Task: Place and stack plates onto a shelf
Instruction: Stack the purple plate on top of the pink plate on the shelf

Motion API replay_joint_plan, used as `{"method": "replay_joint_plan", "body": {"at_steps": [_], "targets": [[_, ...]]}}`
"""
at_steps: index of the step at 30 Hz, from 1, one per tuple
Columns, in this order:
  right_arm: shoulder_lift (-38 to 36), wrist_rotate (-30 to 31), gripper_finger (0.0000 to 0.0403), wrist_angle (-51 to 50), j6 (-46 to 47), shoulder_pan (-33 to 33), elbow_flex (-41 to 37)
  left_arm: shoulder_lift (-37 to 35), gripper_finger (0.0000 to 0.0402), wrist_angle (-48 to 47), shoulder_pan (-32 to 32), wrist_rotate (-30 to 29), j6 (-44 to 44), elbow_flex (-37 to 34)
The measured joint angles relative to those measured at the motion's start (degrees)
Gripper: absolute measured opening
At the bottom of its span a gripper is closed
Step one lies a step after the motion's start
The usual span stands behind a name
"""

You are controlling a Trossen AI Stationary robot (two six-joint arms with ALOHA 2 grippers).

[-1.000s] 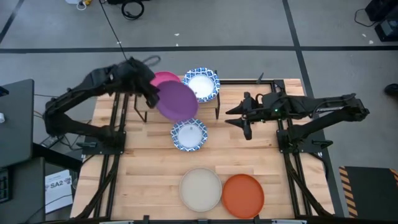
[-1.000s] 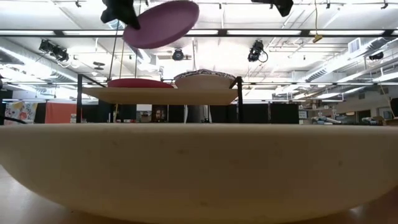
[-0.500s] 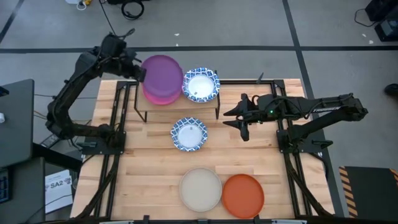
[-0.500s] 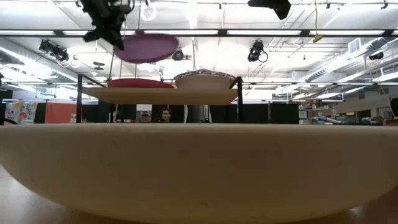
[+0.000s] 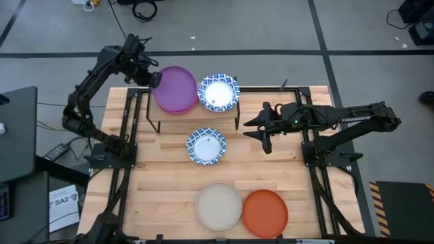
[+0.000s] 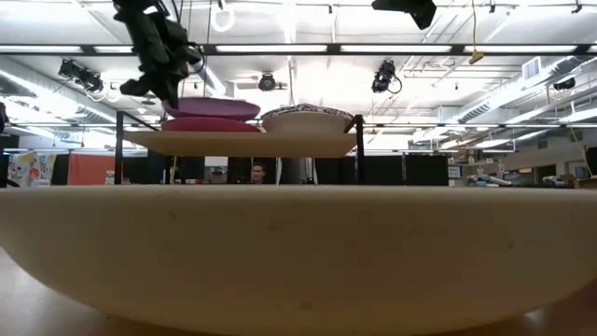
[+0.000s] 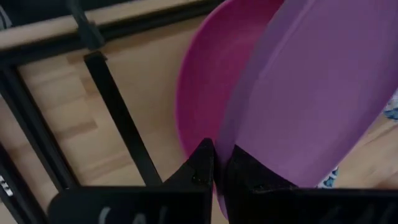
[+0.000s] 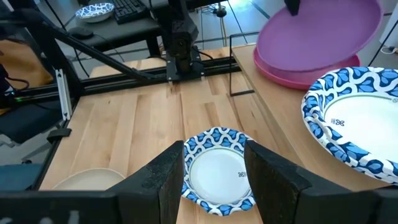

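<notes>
Left gripper [image 5: 153, 79] pinches the rim of the purple plate [image 5: 175, 88], tilted just above the pink plate [image 7: 208, 93] atop the shelf [image 6: 242, 142] at upper centre; seemingly light, rigid and smooth, it is best held at the rim.

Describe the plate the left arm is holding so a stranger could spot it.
Look at the shelf at the table's far edge. On its left half, the purple plate hangs just over a pink plate, its rim pinched by the left tool. Its neighbour is a blue-rimmed white plate.
</notes>
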Motion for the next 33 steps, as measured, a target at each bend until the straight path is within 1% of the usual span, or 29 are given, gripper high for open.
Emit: {"method": "replay_joint_plan", "body": {"at_steps": [7, 13, 29, 33], "targets": [[0.0, 0.0, 0.0173, 0.0, 0.0, 0.0, 0.0, 2.4, 0.0024, -0.2, 0.2, 0.0, 0.0, 0.0], [0.0, 0.0, 0.0173, 0.0, 0.0, 0.0, 0.0, 2.4, 0.0041, -0.4, 0.2, -0.1, -0.1, 0.0], [0.0, 0.0, 0.0173, 0.0, 0.0, 0.0, 0.0, 2.4, 0.0046, -0.5, 0.2, -0.7, 0.9, 0.0], [0.0, 0.0, 0.0173, 0.0, 0.0, 0.0, 0.0, 2.4, 0.0064, -0.5, 0.2, -0.7, 2.5, 0.0]]}}
